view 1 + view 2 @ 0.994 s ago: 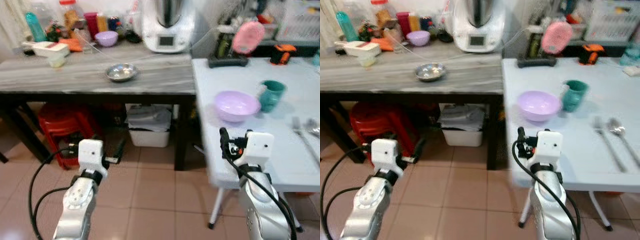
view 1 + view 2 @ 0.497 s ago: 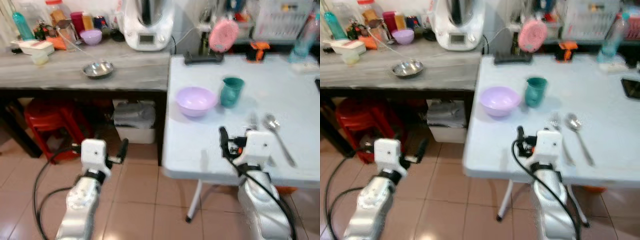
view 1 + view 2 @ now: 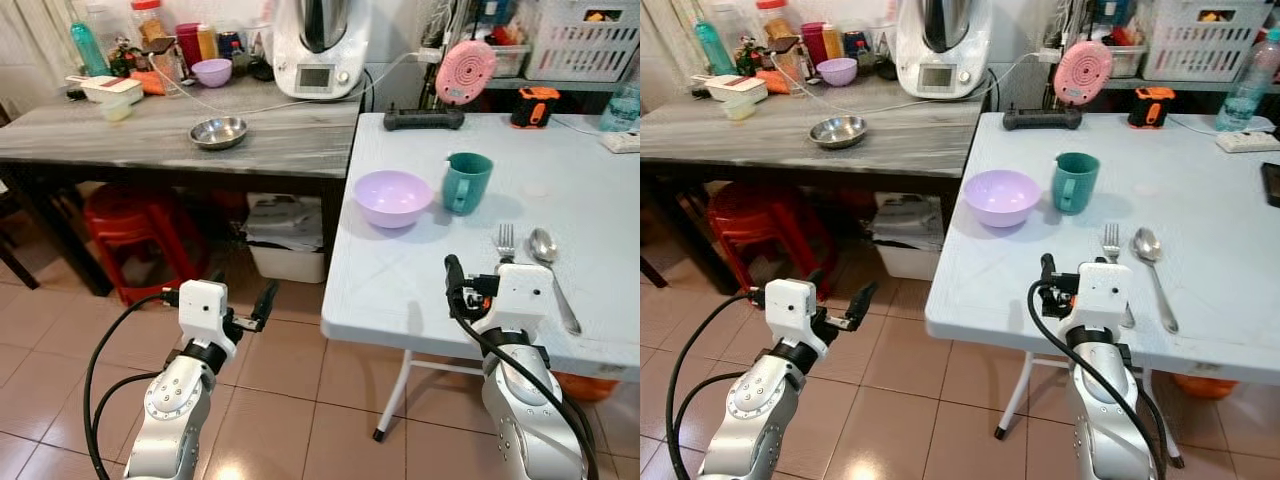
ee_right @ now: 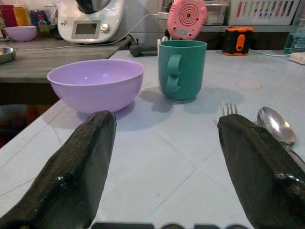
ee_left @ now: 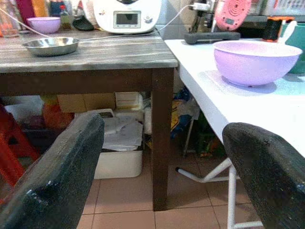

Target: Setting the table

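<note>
On the white folding table (image 3: 600, 180) stand a purple bowl (image 3: 392, 196) and, to its right, a teal mug (image 3: 466, 182). Nearer the front edge, a fork (image 3: 505, 242) and a spoon (image 3: 548, 255) lie side by side. My right gripper (image 4: 166, 119) is open and empty, held low over the table's front edge. It points toward the bowl (image 4: 95, 83) and mug (image 4: 182, 69), with the fork (image 4: 228, 109) by its right finger. My left gripper (image 5: 164, 125) is open and empty above the floor, left of the table.
A grey wooden side table (image 3: 120, 140) on the left carries a steel bowl (image 3: 218, 131), a small purple bowl (image 3: 211, 71), a kitchen appliance (image 3: 320, 45) and bottles. Beneath it are a red stool (image 3: 130, 235) and a white bin (image 3: 290, 245). The floor is tiled.
The head camera has swung, so the whole scene has shifted and sharpened. The white table now shows more fully. Both arms keep their posture, grippers open.
</note>
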